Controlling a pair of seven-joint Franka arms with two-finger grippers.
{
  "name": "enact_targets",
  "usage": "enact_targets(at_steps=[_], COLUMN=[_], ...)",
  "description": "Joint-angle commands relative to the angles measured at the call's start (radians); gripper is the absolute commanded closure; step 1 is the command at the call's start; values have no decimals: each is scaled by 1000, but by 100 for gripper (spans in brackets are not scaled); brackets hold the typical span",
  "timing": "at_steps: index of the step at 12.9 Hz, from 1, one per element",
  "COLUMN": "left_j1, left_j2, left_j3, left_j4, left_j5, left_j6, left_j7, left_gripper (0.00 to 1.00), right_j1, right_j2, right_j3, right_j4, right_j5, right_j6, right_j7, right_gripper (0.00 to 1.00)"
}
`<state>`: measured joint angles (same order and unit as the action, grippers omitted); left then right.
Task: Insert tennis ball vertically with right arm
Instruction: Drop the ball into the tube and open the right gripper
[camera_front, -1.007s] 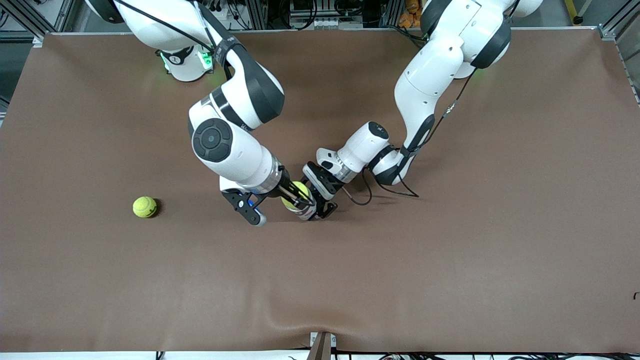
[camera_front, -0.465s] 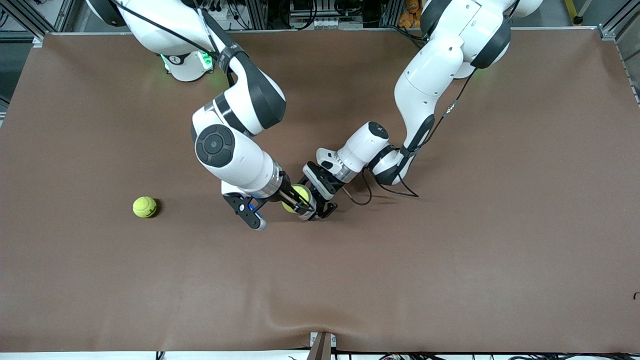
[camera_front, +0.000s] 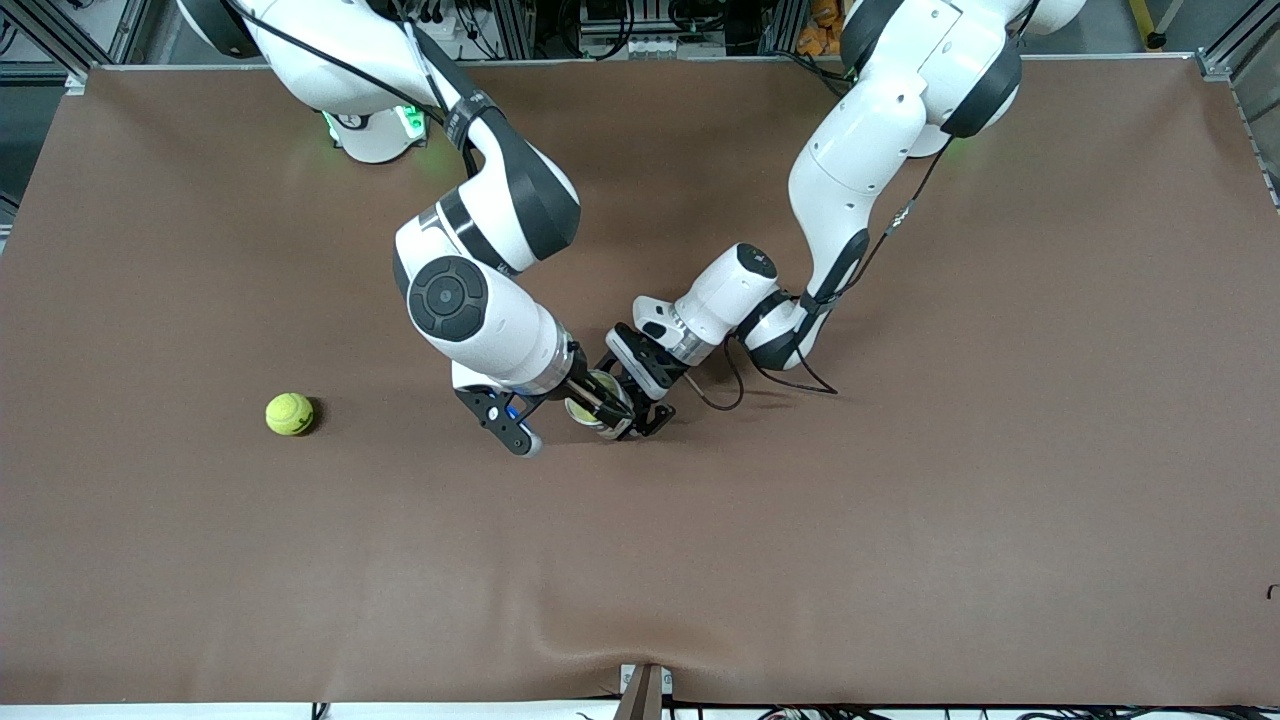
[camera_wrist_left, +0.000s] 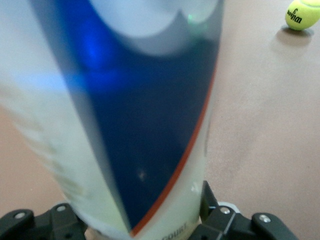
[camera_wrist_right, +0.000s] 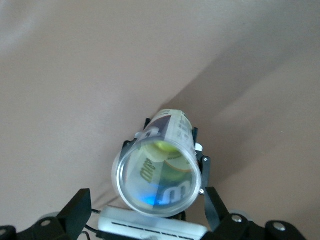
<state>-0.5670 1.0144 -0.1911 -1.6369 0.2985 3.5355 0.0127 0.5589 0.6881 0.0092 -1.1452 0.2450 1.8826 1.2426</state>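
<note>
A clear tennis-ball can (camera_front: 603, 418) with a blue and white label is held tilted at the table's middle. My left gripper (camera_front: 640, 408) is shut on its side; the can fills the left wrist view (camera_wrist_left: 150, 100), between the gripper (camera_wrist_left: 140, 222) fingers. My right gripper (camera_front: 598, 400) hovers just over the can's open mouth with its fingers spread and empty. In the right wrist view the gripper (camera_wrist_right: 146, 202) straddles the can (camera_wrist_right: 172, 127), and a yellow-green tennis ball (camera_wrist_right: 161, 149) lies inside it.
A second tennis ball (camera_front: 289, 413) lies loose on the brown table cover (camera_front: 900, 520) toward the right arm's end; it also shows in the left wrist view (camera_wrist_left: 302, 14). A black cable (camera_front: 735, 385) trails from the left wrist.
The tennis ball was held in my right gripper above the can's mouth; now the fingers are open and the ball is down inside the can. The left arm has not moved.
</note>
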Motion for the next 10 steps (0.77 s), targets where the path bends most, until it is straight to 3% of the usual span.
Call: enact_targets(at_steps=[1,3,6,9,10], left_j1=[-8,-10,-10,-8,-8], left_j2=[6,6,6,6,6], left_j3=[5,5,5,5,5], left_j4=[2,2,2,-11,-14], left_j5=[-1,-1,-1,-1,1], left_j6=[20,20,20,20,20], left_j7=[0,0,0,1,1], left_gripper=[17,17,17,16,16], right_j1=[-14,-78,-206,-296,-345], right_j2=[-12,-25,-57,-62,-62], right_j3=[-5,-8,-14,-14,-14], right_j4=[48,74,67,-40,-91], right_j5=[-18,-18,-27,-209,-222], right_j6=[-84,-157,-240,-302,-301], right_j7=[-2,-96,-403,-657,-768], right_gripper=[0,0,0,0,0])
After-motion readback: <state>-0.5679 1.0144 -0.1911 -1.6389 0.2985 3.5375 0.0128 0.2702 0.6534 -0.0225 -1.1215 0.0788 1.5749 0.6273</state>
